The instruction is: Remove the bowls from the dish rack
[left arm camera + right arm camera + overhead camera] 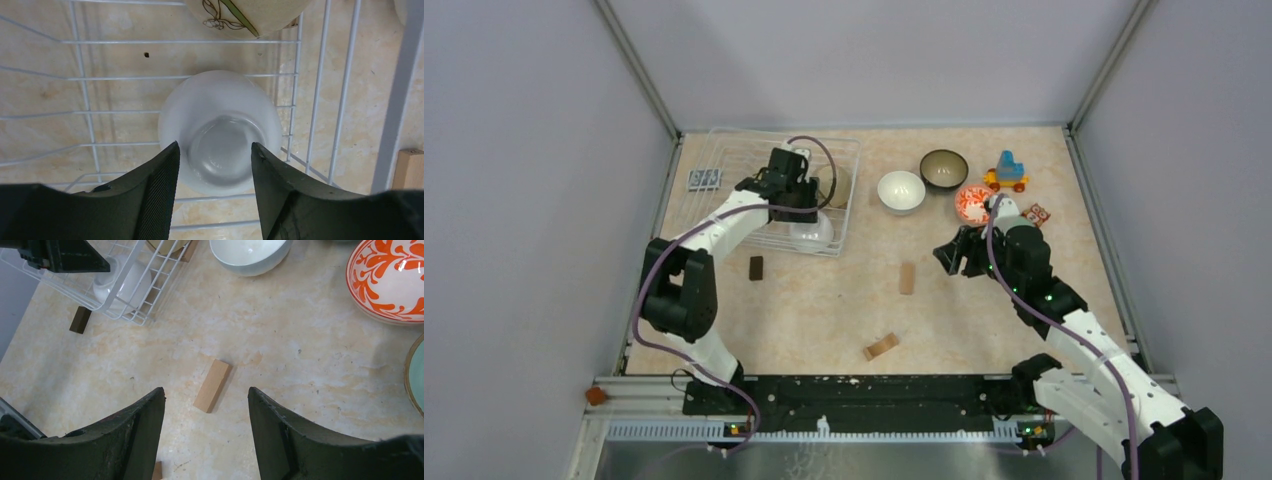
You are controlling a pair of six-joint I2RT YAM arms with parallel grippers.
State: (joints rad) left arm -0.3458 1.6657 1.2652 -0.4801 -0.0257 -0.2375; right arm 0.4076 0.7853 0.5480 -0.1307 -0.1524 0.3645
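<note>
The wire dish rack [724, 165] stands at the back left. In it a white bowl [220, 130] lies upside down near the front right corner, with a tan flowered bowl [250, 15] beyond it. My left gripper [214, 145] hangs right over the white bowl, its jaws apart and one to each side of the bowl's foot ring; I see no grip. On the table stand a white bowl [901, 191], a dark bowl [944, 168] and an orange-patterned bowl [972, 203]. A pale-green bowl [417, 375] shows at the edge. My right gripper [205, 389] is open and empty above the table.
A light wooden block [212, 385] lies just ahead of the right fingers; another block [881, 347] lies nearer the front. A dark block [756, 267] sits by the rack's front side. A toy vehicle [1006, 173] and a small patterned block [1036, 213] are at the back right.
</note>
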